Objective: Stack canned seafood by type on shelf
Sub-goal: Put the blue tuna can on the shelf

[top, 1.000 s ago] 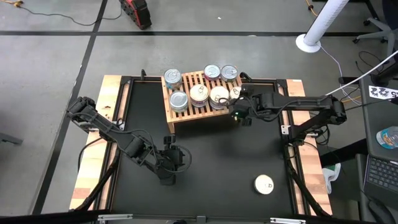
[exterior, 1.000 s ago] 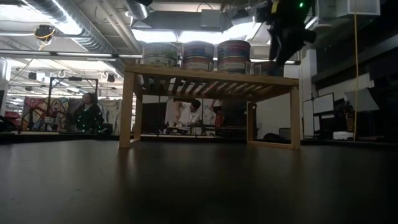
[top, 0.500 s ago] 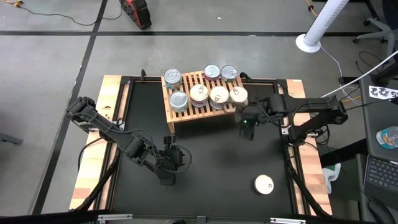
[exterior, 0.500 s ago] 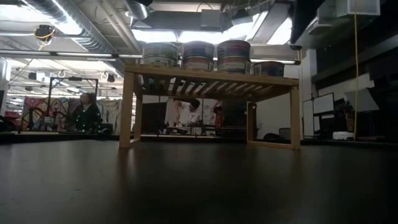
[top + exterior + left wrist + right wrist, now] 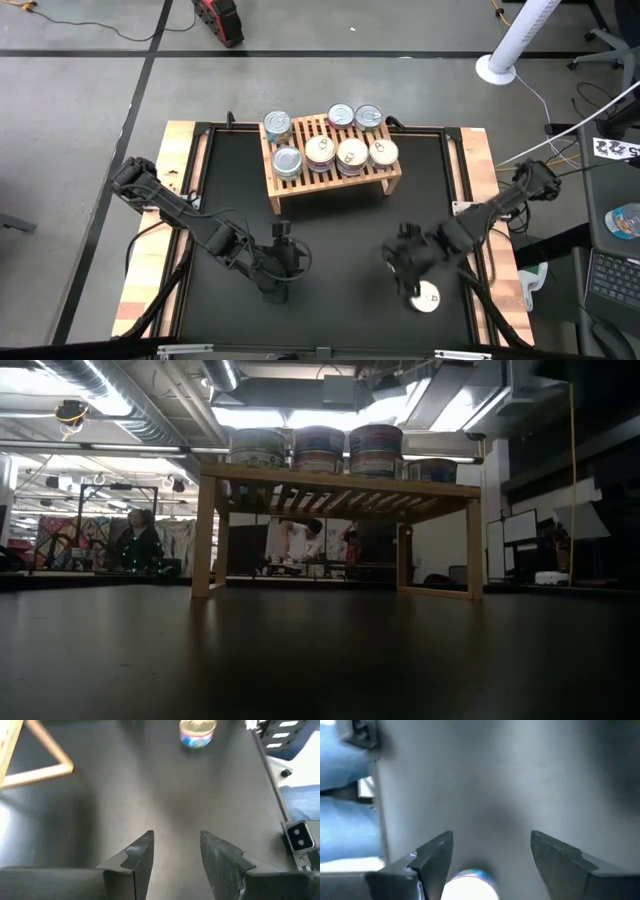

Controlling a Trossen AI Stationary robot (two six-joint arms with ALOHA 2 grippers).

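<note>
More than seven tins already sit on the slatted wooden shelf at the bench's far edge. One white-lidded tin remains near the front right corner. The right gripper, jaws wide and empty, hovers beside it; the left gripper waits mid-bench, jaws parted, empty.

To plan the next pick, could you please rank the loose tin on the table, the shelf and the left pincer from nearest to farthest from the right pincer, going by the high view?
1. Loose tin: on the black tabletop, right beside the open right pincer.
2. Left pincer: open, across the table on the left.
3. Shelf: at the table's far side, carrying the other tins.
</note>
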